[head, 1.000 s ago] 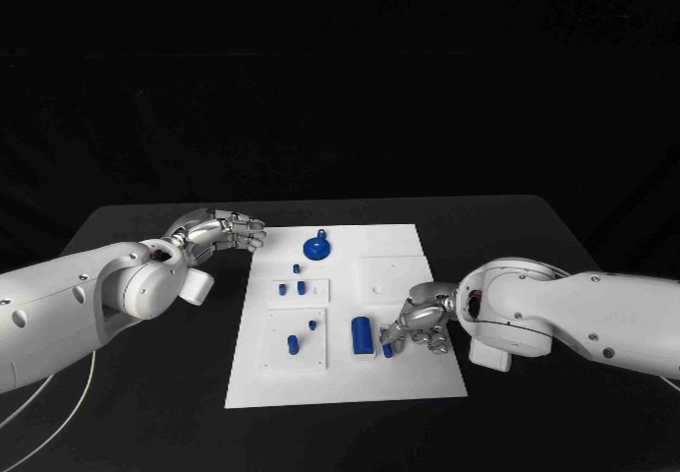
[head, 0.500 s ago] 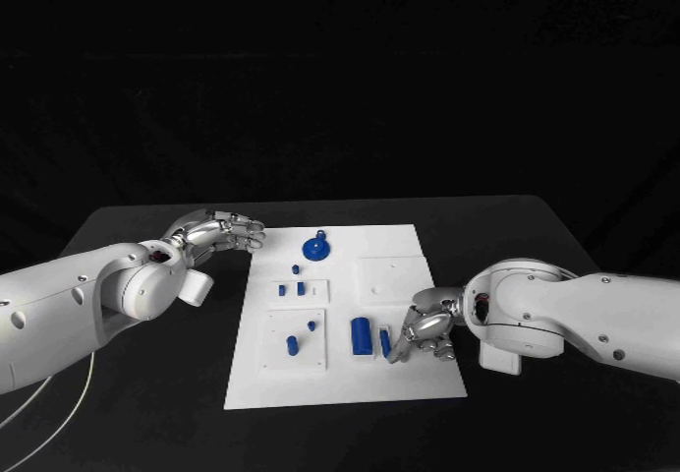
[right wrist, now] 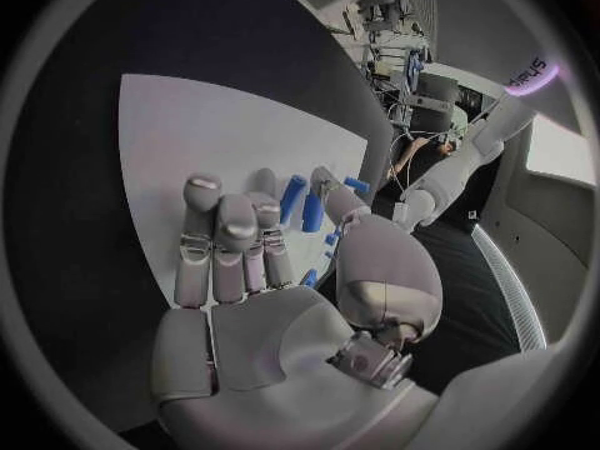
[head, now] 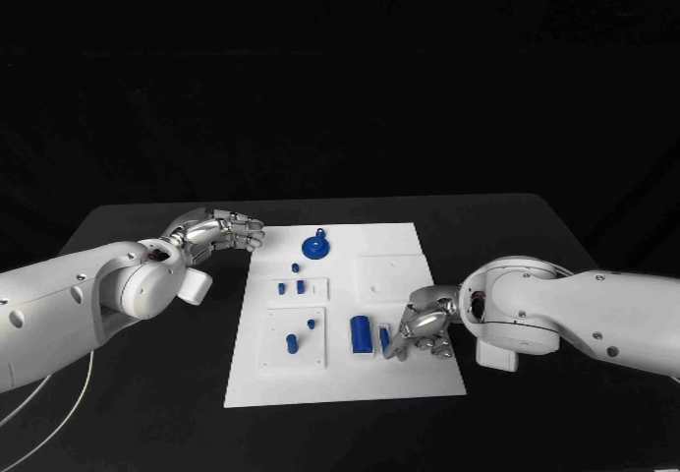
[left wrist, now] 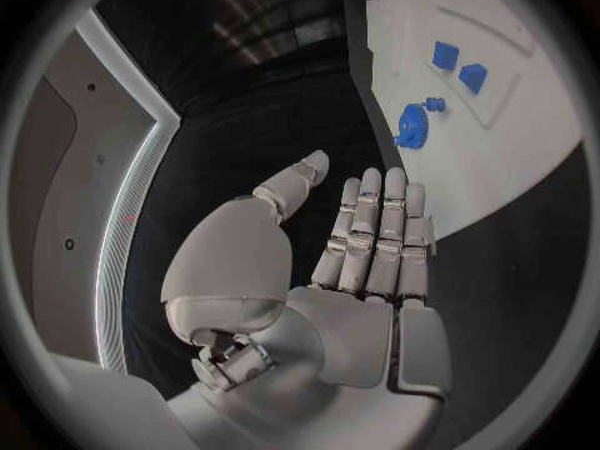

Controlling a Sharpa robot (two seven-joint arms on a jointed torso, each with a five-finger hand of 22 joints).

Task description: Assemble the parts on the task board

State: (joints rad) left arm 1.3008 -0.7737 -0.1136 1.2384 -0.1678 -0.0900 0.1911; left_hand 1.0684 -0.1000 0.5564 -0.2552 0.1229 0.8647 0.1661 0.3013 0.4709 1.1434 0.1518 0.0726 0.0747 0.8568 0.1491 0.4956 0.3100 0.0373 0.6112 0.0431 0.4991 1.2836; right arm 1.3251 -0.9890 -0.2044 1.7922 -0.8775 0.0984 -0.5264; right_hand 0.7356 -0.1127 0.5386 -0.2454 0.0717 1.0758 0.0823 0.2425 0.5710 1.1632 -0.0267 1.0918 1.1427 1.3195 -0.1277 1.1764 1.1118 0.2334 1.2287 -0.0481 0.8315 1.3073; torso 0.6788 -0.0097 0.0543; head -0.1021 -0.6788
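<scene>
The white task board (head: 411, 379) lies mid-table, also seen as the board (right wrist: 213, 140) and the board (left wrist: 525, 140). My right hand (head: 421, 329) hangs over its near right part. Thumb and a finger are beside a small blue peg (head: 384, 338), the peg (right wrist: 313, 213), just right of a thicker blue cylinder (head: 362, 334). My left hand (head: 220, 233) hovers off the board's far left corner; the left hand (left wrist: 363, 260) has its fingers straight, thumb apart, holding nothing. A blue gear (head: 319, 246) sits at the board's far end, the gear (left wrist: 413, 125).
Small blue pegs stand in a raised white block (head: 314, 293) and in a larger block (head: 272, 346) on the board's left half. A blank white square block (head: 393, 275) lies on the right half. Black table surrounds the board.
My right hand has drawn slightly toward the blue cylinder, but the small peg at its fingertips has not moved with it. The left arm has stayed still.
</scene>
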